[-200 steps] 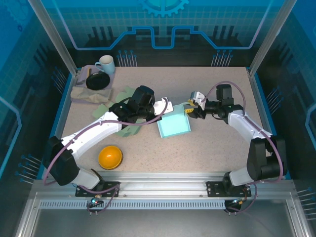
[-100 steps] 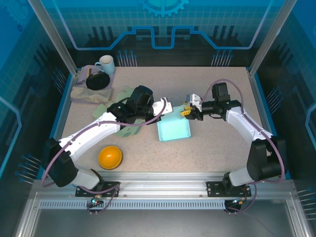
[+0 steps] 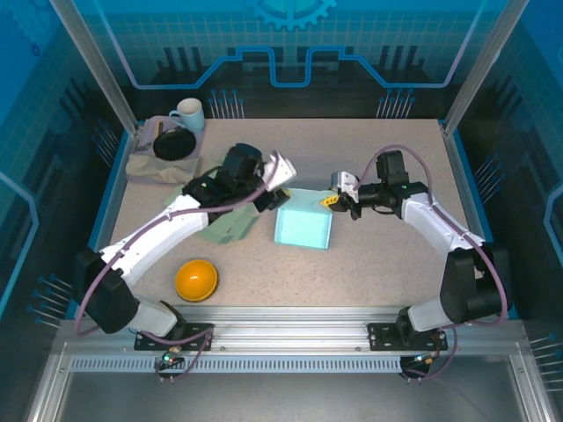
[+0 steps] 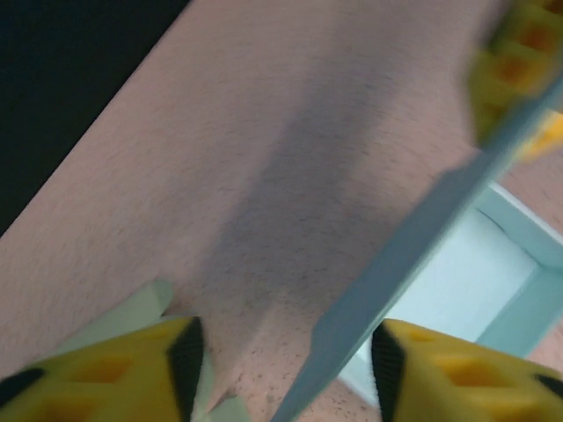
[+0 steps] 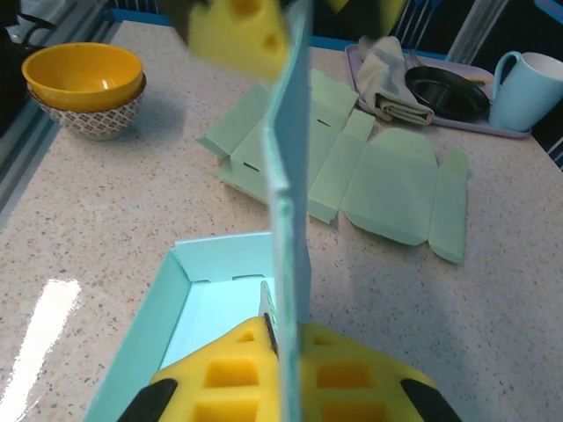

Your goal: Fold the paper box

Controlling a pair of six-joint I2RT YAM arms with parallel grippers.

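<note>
Nearest you, the yellow bowl [image 3: 195, 280] sits well apart from the work. At mid-table lies the box [image 3: 303, 229], a pale blue tray with one long flap [image 5: 290, 176] standing upright. Your right pincer [image 3: 337, 201] is clamped tight on that flap's edge. Your left pincer [image 3: 278, 172] has its jaws apart at the far corner; the flap passes between its fingers [image 4: 97, 374] without being gripped.

One pinch alone holds thin paper, so pulling too hard could crease or tear the flap, or drag the light box across the table. A sideways move of the left arm could knock the flap askew.

Beyond lie the flat green sheets [image 3: 227, 227], then the mug [image 3: 186, 114] at the far corner.
</note>
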